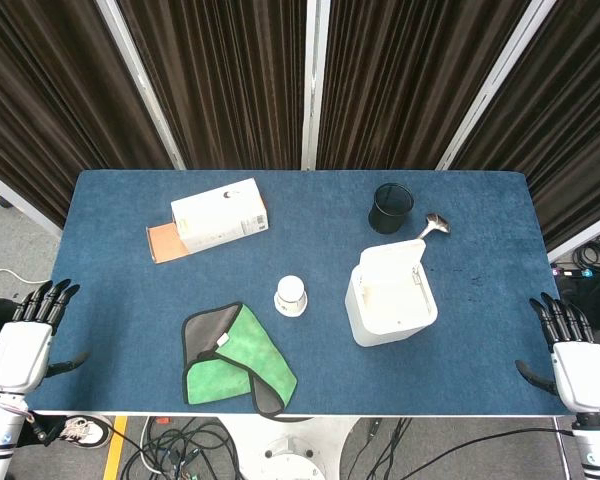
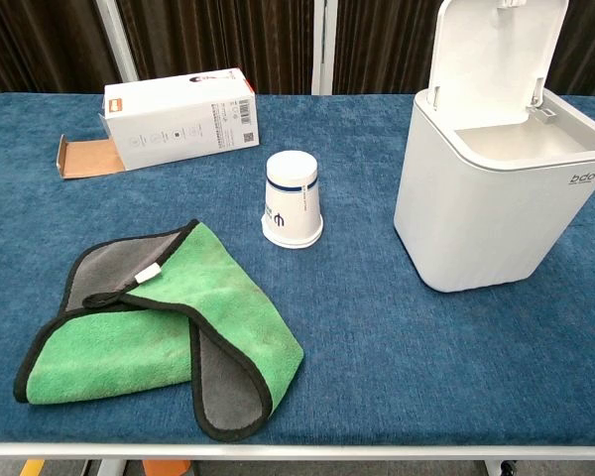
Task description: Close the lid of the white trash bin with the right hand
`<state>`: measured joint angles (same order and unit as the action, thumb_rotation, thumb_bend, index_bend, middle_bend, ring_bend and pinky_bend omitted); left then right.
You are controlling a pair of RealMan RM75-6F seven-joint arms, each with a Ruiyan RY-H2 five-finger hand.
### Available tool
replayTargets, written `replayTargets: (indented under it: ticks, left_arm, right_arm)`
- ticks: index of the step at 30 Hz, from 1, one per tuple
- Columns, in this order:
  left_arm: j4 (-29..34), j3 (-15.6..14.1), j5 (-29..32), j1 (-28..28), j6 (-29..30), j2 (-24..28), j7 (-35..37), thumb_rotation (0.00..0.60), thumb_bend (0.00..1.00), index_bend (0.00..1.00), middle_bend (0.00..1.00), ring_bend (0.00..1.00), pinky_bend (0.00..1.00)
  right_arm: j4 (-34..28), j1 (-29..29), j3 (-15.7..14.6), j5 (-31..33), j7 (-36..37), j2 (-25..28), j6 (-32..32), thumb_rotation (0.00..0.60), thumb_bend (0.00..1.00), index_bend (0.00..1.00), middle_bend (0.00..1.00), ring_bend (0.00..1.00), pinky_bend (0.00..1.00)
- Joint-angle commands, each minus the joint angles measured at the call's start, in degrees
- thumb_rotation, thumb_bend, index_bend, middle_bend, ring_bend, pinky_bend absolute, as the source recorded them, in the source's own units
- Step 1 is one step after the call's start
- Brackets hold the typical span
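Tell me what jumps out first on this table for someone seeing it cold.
The white trash bin right of center stands out, its lid swung up and open. Next is the green and gray cloth folded near the front edge, with a small white cup upside down between it and the bin. Both the left hand and right hand sit open at the table's front corners, touching nothing.
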<state>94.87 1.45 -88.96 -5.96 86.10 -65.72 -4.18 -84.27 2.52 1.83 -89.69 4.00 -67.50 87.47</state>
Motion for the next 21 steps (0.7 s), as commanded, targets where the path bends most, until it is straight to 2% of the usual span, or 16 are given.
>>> replayTargets:
  ticks: [1,10,13,16,18,20,21]
  left_arm:
    - [-0.06,0.1,0.07,0.01,0.09,0.01,0.17,0.6,0.0,0.1,0.07,0.01,0.12]
    - [-0.28,0.05,0.3,-0.25,-0.61,-0.13,0.18,0.6,0.0,0.1,0.07,0.01,0.12]
    - [-0.56,-0.17,0.07,-0.24,-0.69,-0.23,0.07,0.6,0.0,0.1,0.07,0.01,0.12]
    - [-1.12,-0.35,0.18,-0.45,-1.36,-0.37,0.12,0.6,0.0,0.1,0.07,0.01,0.12]
    - [-1.21,-0.41,0.28,-0.5,-1.6,-0.36,0.36,0.6,0.0,0.1,0.07,0.01,0.12]
    - [-1.37,-0.37,0.31,-0.49,-1.53,-0.41,0.59,0.6,0.0,0.1,0.07,0.01,0.12]
    - [-1.55,-0.29,0.39,-0.47,-1.44,-0.48,0.79,0.6,0.0,0.1,0.07,0.01,0.12]
  right_arm:
    - [0.0,0.03,0.01,-0.03,-0.05,0.02,-0.01,0.6,0.11,0.0,0.0,0.0,0.0]
    - [-1.53,0.61,0.44,-1.04,-0.17,1.28,0.52,0.6,0.11,0.0,0.0,0.0,0.0]
    - [-3.72,1.59,0.2,-3.73,1.6,2.96,0.83,0.6,0.1,0.0,0.0,0.0,0.0]
    - [-6.39,3.27,0.53,-6.24,1.65,5.66,0.48,0.6,0.15,0.0,0.0,0.0,0.0]
    - [-9.64,4.91,1.39,-7.33,-0.02,7.85,-0.48,0.6,0.28,0.0,0.0,0.0,0.0]
    - [-13.85,6.99,2.07,-8.32,-0.25,10.29,-2.54,0.6,0.51,0.0,0.0,0.0,0.0]
    - [-16.54,8.44,2.59,-8.4,-0.41,11.9,-4.37,0.6,0.66,0.0,0.0,0.0,0.0]
